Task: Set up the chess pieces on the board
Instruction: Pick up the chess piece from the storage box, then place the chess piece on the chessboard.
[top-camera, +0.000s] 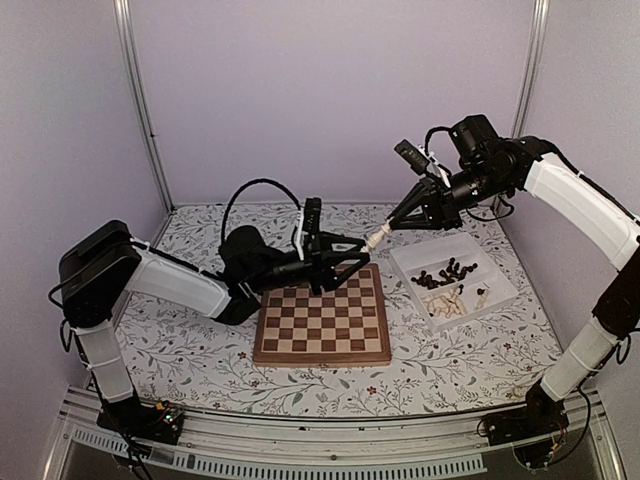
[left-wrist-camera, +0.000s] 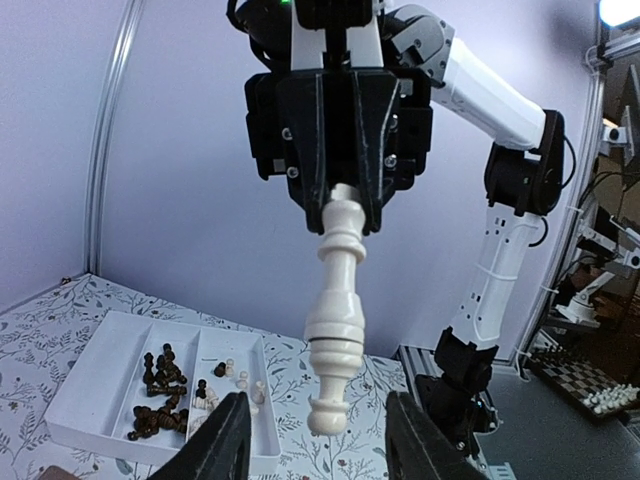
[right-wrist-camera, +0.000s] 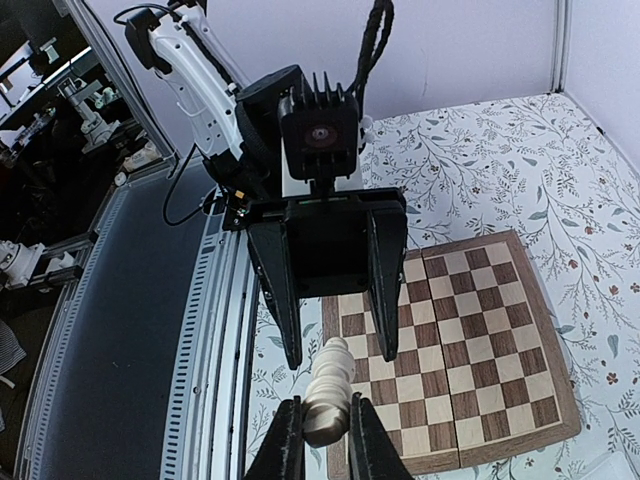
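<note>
A pale cream chess piece (top-camera: 376, 238) hangs in the air past the far right corner of the board (top-camera: 322, 322). My right gripper (top-camera: 388, 230) is shut on one end of it (right-wrist-camera: 330, 400). My left gripper (top-camera: 363, 260) faces it from the left, open. In the left wrist view the piece's free end (left-wrist-camera: 328, 412) sits between my left fingers (left-wrist-camera: 225, 445) with a gap on each side. The right wrist view shows the left gripper (right-wrist-camera: 338, 358) straddling the piece's tip above the board (right-wrist-camera: 470, 340). No pieces stand on the board.
A white partitioned tray (top-camera: 497, 272) lies right of the board, with dark pieces (top-camera: 446, 273) in one compartment and pale ones (top-camera: 452, 303) in another. The tray (left-wrist-camera: 120, 320) shows to the left of the held piece in the left wrist view. A flowered cloth (top-camera: 190, 360) covers the table.
</note>
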